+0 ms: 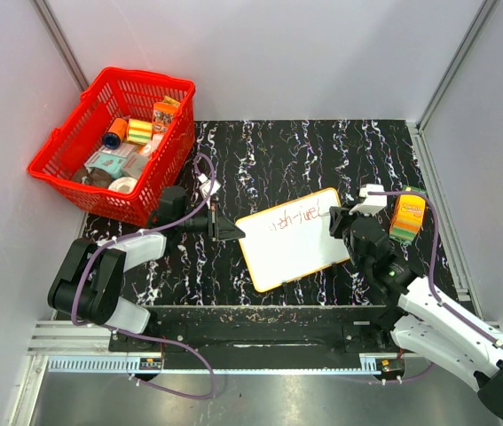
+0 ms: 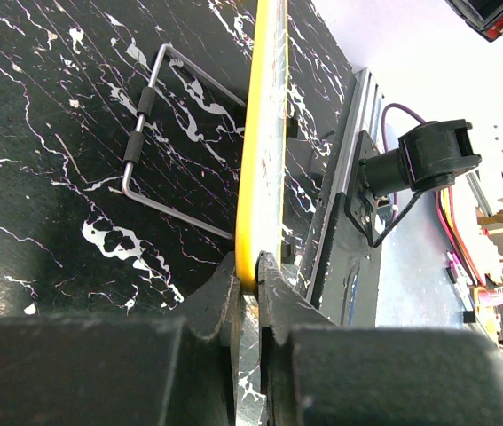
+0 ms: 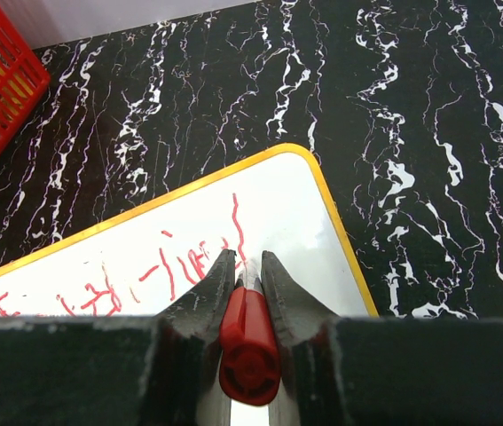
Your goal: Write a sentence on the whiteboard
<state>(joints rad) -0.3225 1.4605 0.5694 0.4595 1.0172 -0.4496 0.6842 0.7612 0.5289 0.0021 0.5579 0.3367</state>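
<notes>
The whiteboard (image 1: 294, 240), white with an orange-yellow rim, lies tilted in the middle of the black marbled table. A line of red handwritten lettering, the sentence (image 1: 297, 216), runs along its far part; it also shows in the right wrist view (image 3: 158, 275). My left gripper (image 1: 231, 232) is shut on the board's left rim, seen edge-on in the left wrist view (image 2: 260, 160). My right gripper (image 1: 338, 222) is shut on a red marker (image 3: 249, 342), its tip down on the board near the far right corner (image 3: 295, 213).
A red basket (image 1: 113, 142) with several packets stands at the back left. An orange carton (image 1: 408, 218) stands right of the right gripper. A wire stand (image 2: 149, 133) lies under the board. Grey walls close the table's sides and back.
</notes>
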